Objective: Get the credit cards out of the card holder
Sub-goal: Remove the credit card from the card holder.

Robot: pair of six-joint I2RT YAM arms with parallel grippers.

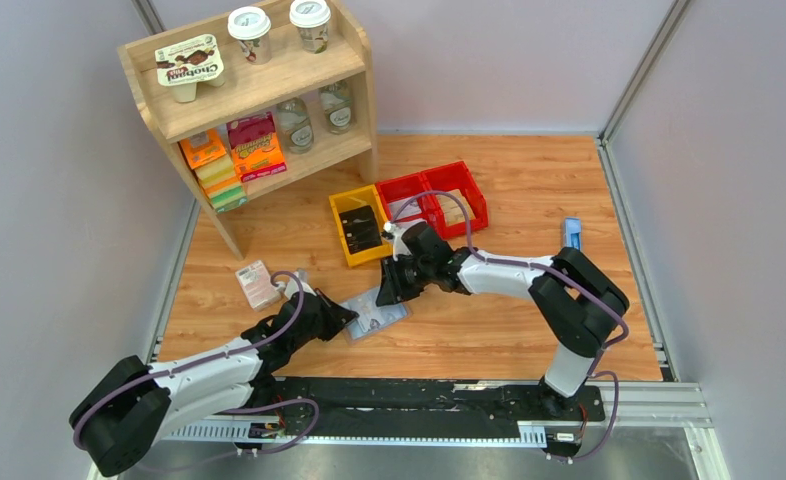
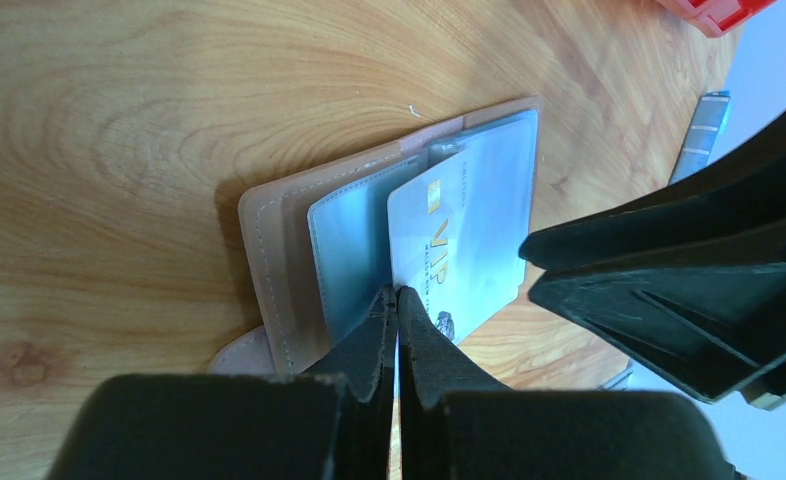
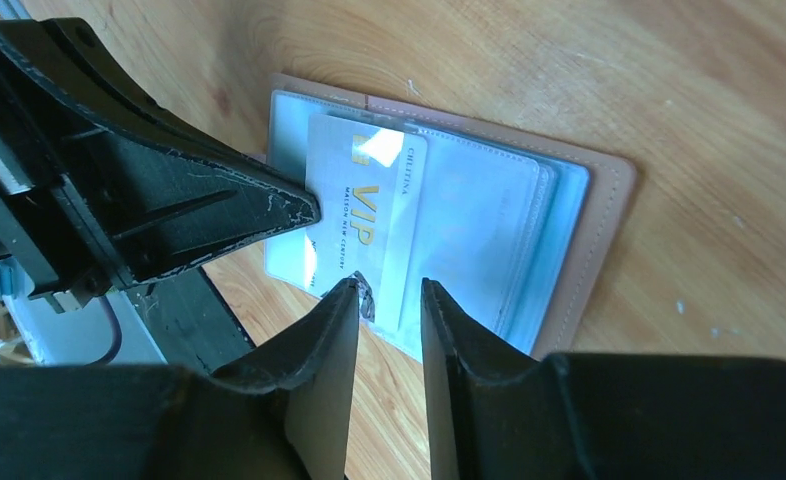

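The card holder (image 1: 381, 314) lies open on the wooden table, brown rim (image 2: 274, 255) outside, blue-grey clear pockets inside. A pale credit card marked VIP (image 3: 364, 205) sticks partway out of a pocket. My left gripper (image 2: 397, 296) is shut, its tips pressed down on the inner pocket right beside the card. My right gripper (image 3: 389, 292) is open with a narrow gap; its tips stand at the card's protruding edge, with nothing clamped between them. In the top view the two grippers meet over the holder from left (image 1: 341, 318) and right (image 1: 391, 288).
A yellow bin (image 1: 359, 228) and two red bins (image 1: 441, 195) sit just behind the holder. A wooden shelf (image 1: 259, 110) with cups and boxes stands at the back left. A pink-and-white packet (image 1: 257, 284) lies left, a narrow blue object (image 1: 572, 233) far right.
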